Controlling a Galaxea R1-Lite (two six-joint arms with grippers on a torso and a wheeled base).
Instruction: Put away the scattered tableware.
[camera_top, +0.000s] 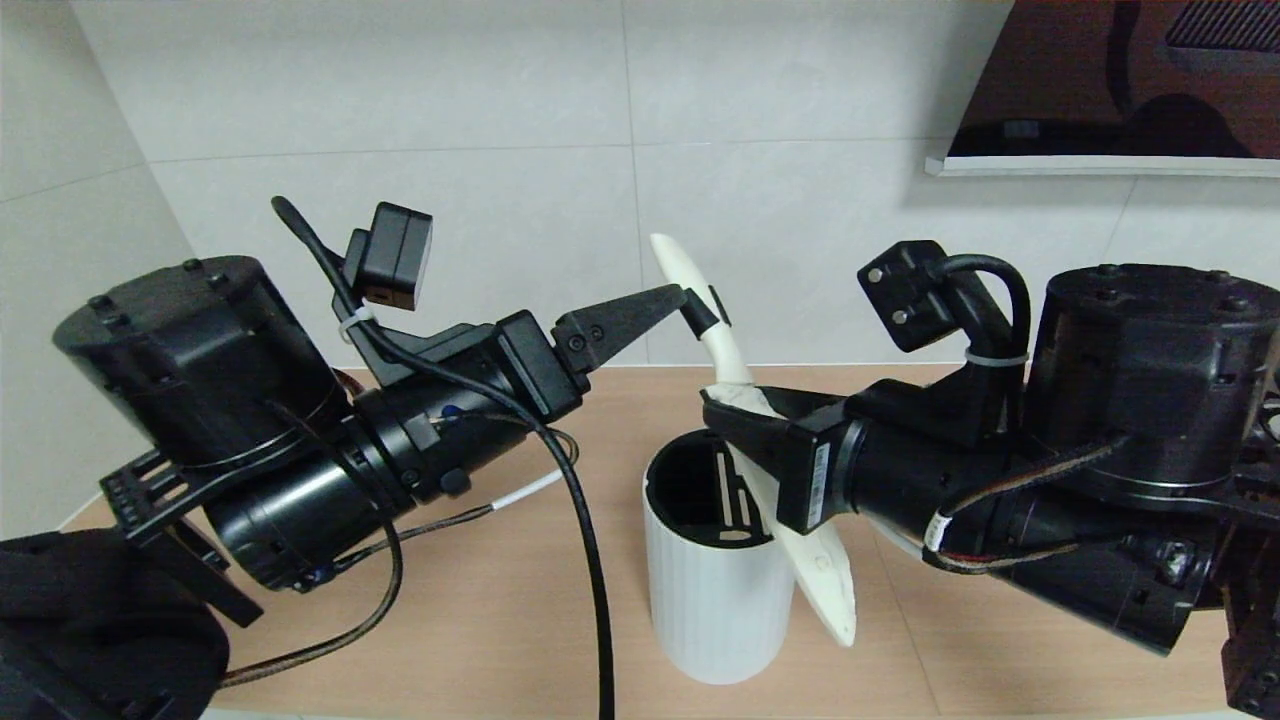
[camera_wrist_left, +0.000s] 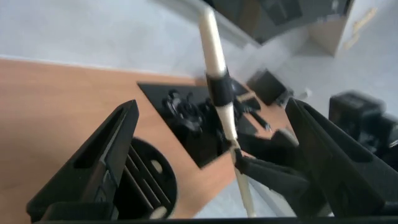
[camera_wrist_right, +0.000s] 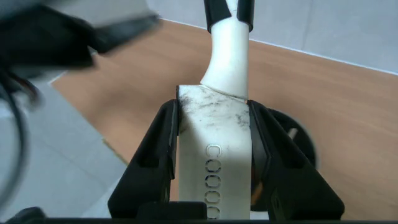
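A white knife (camera_top: 825, 585) with a black band on its handle stands tilted, handle up, over the white cylindrical holder (camera_top: 715, 610). My right gripper (camera_top: 735, 405) is shut on its broad middle, seen close in the right wrist view (camera_wrist_right: 214, 107). The blade end hangs beside the holder's right side, outside the rim. My left gripper (camera_top: 690, 300) is open, with its fingers spread on either side of the upper handle (camera_wrist_left: 214, 62) in the left wrist view (camera_wrist_left: 211, 104). The holder's dark inside (camera_wrist_left: 146, 180) lies below it.
The holder stands on a light wooden table (camera_top: 480, 620) against a white tiled wall. A dark panel with a white ledge (camera_top: 1100, 165) hangs on the wall at the upper right. Loose black cables (camera_top: 590, 560) from the left arm hang beside the holder.
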